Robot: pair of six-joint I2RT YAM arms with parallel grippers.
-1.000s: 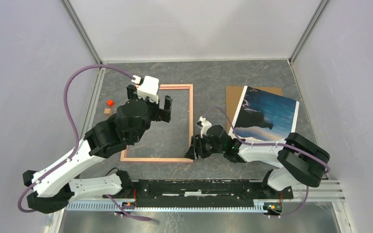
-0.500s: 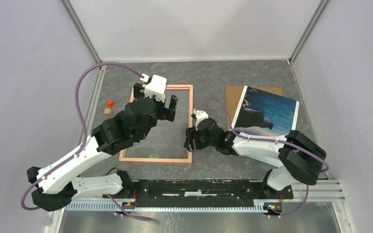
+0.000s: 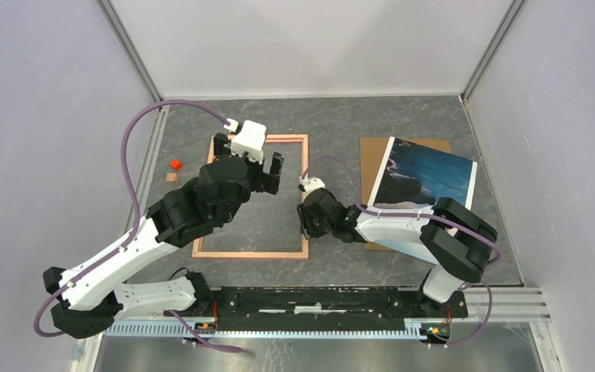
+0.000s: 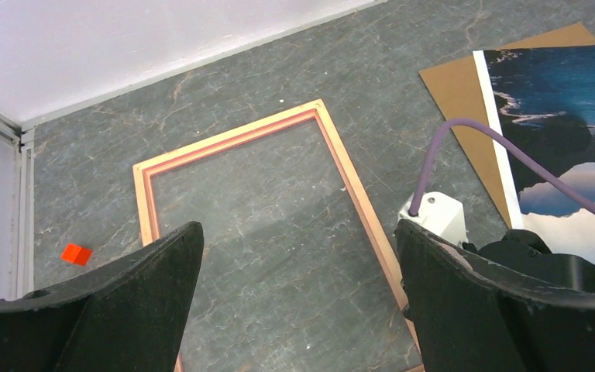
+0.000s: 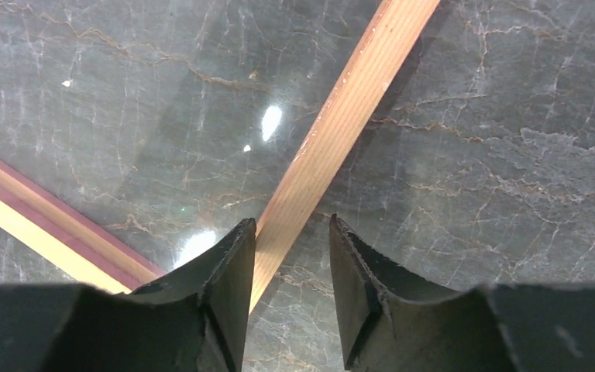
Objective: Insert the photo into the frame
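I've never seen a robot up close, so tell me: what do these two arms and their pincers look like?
The left arm and right arm both have white shells between rounded black joints. A purple cable runs along each to a small white box at the wrist. The left pincer and right pincer each have two thick matte black fingers with blunt tips.

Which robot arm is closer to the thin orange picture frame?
Right. The right end effector straddles a rail of the thin orange picture frame, one finger each side; the left end effector hangs wide open above the frame's middle.
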